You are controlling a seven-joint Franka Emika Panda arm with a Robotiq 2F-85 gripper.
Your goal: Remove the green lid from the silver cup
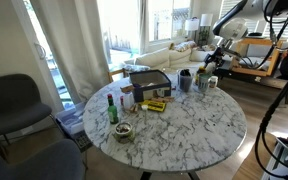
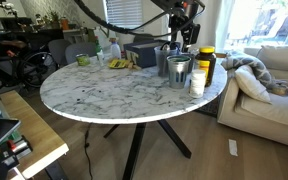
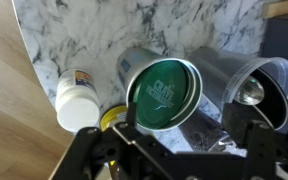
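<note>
green lid (image 3: 164, 92): round, flat, dark green with pale lettering on its top face, sitting tilted in the mouth of the silver cup (image 3: 142, 58) with a gap to the rim on one side. silver cup: grey metallic cylinder, upright on the marbled tabletop (image 3: 104, 25) near its edge.

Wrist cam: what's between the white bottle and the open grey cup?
Wrist view: the silver cup with the green lid on it stands between the white bottle and the open grey cup.
</note>
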